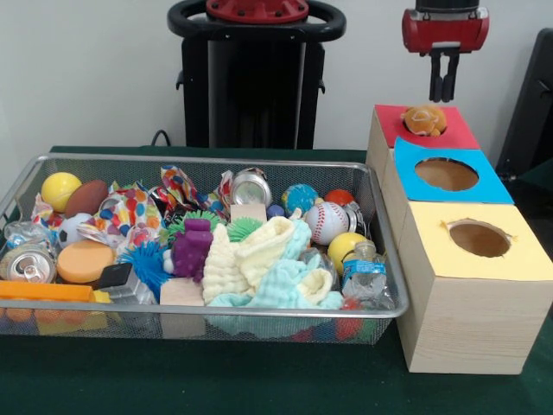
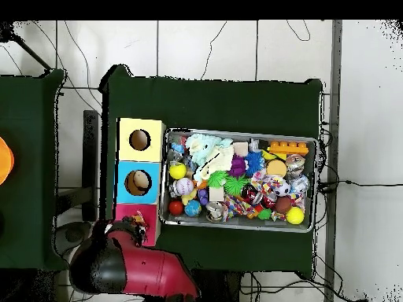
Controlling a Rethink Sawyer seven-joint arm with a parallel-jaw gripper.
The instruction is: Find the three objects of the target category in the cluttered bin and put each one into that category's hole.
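The wire mesh bin (image 1: pixel 199 159) stands on the green table, full of mixed toys; it also shows in the overhead view (image 2: pixel 236 132). An orange-brown plush (image 1: pixel 424 120) sits in the round hole of the red card surround (image 1: pixel 460 131) on the farthest wooden box. My gripper (image 1: pixel 444 97) hangs just above the plush, apart from it, empty, its jaws shut. In the overhead view the gripper (image 2: pixel 139 226) is over the red surround (image 2: pixel 126 214). I see no orange striped toy among the clutter.
The blue-surround hole (image 1: pixel 446 174) and the yellow-surround hole (image 1: pixel 479 238) lie nearer the camera in the same row of boxes. The bin holds a baseball (image 1: pixel 327 222), pale cloths (image 1: pixel 268 264), a purple toy (image 1: pixel 192 249), a water bottle (image 1: pixel 363 272) and a can (image 1: pixel 30 264).
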